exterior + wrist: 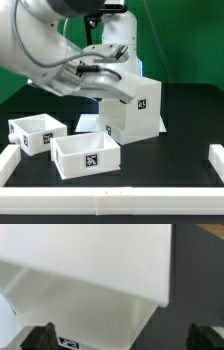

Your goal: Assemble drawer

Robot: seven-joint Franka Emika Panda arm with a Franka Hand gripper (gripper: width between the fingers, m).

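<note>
gripper point(122, 339): jaws spread wide, nothing held | drawer case point(133, 108): placed just behind front drawer box point(87, 157), found directly under the jaws | case's panel edge seen skewed across the jaw line | wrist rotation judged needed before grasp

No words, brands or numbers can be read. The only signs are black-and-white square marker tags. One tag point(141, 102) is on the tall white case point(126, 118). One is on the open box point(87, 158) at the case's 7 o'clock, and three on the smaller box point(36, 133) at 9 o'clock. The wrist view shows part of another tag point(68, 342), blurred.
</note>
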